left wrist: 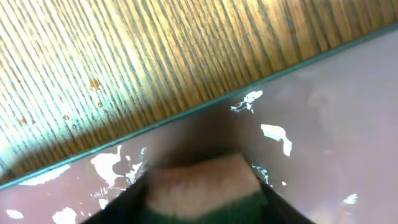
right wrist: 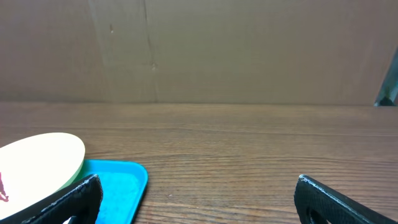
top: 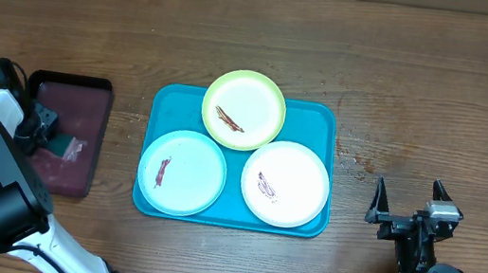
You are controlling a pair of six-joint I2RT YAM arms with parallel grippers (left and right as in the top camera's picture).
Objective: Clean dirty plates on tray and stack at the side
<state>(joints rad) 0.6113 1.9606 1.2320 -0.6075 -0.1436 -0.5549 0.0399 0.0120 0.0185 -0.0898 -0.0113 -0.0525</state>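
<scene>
The turquoise tray (top: 320, 119) holds three smeared plates: lime green (top: 244, 109) at the back, light blue (top: 181, 173) front left, white (top: 285, 183) front right. My left gripper (top: 56, 140) is over the dark maroon tray, away from the plates, closing on a sponge (left wrist: 202, 180) with a pale face and a green layer. My right gripper (top: 409, 204) is open and empty, right of the turquoise tray. In the right wrist view its fingers (right wrist: 199, 199) frame bare table, with the tray corner (right wrist: 121, 180) and the lime plate's edge (right wrist: 43, 155) at left.
The dark maroon black-rimmed tray (top: 86, 105) lies at the left of the wooden table, with wet glints on it in the left wrist view (left wrist: 336, 93). A brown cardboard wall (right wrist: 249, 50) stands behind the table.
</scene>
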